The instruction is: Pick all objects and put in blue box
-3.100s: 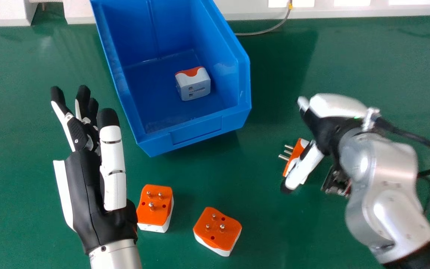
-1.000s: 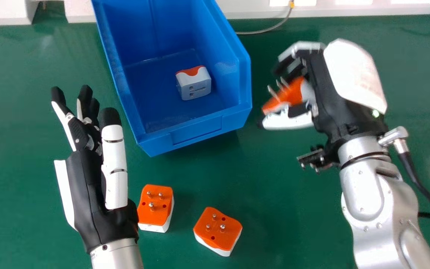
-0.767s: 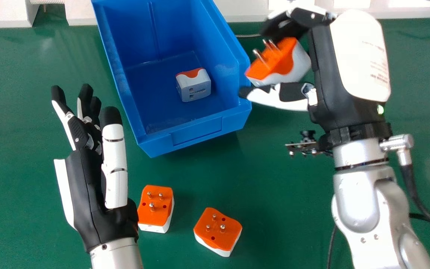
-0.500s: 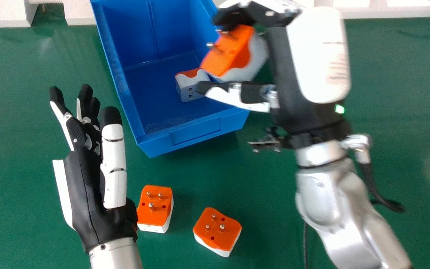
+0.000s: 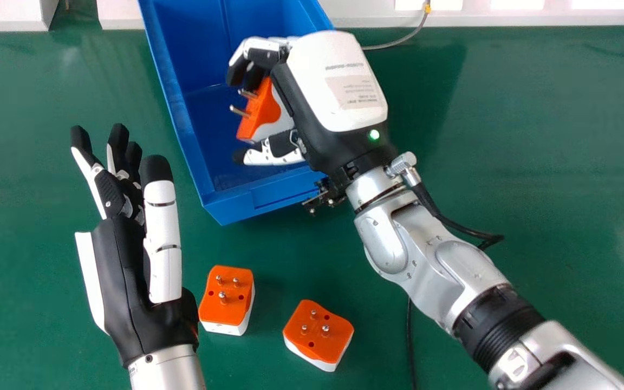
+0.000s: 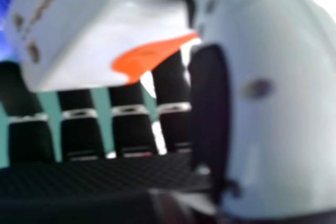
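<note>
Clamping an adapter (image 5: 262, 111), the robot hand (image 5: 336, 84) points its prongs (image 5: 240, 111) left, long axis seemingly fore-aft.

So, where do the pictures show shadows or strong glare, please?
Head view: a broad dark shadow on the green table to the right of the blue box, and bright highlights on the silver right forearm; right hand view: a washed-out white patch beyond the thumb.

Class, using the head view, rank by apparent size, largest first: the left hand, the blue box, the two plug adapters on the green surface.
1. Blue box
2. Left hand
3. Left adapter and right adapter: too alike to rank
</note>
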